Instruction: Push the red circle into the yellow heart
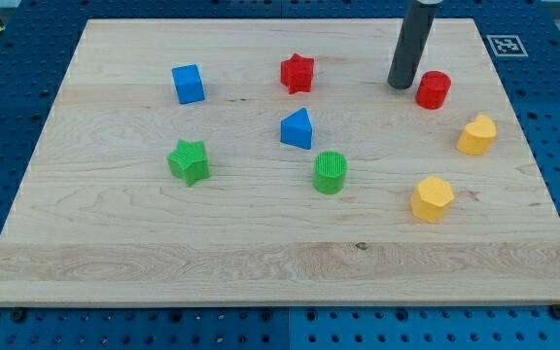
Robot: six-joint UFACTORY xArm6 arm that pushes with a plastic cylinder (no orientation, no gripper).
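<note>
The red circle [434,89] sits at the view's upper right of the wooden board [115,253]. The yellow heart [476,134] lies just below and to the right of it, a short gap apart. My tip [400,86] rests on the board just to the left of the red circle, close to it; I cannot tell if they touch.
A yellow hexagon [432,198] lies below the heart. A red star [297,72], a blue triangle [297,129] and a green circle [330,172] are in the middle. A blue cube [189,84] and a green star [190,160] are at the left.
</note>
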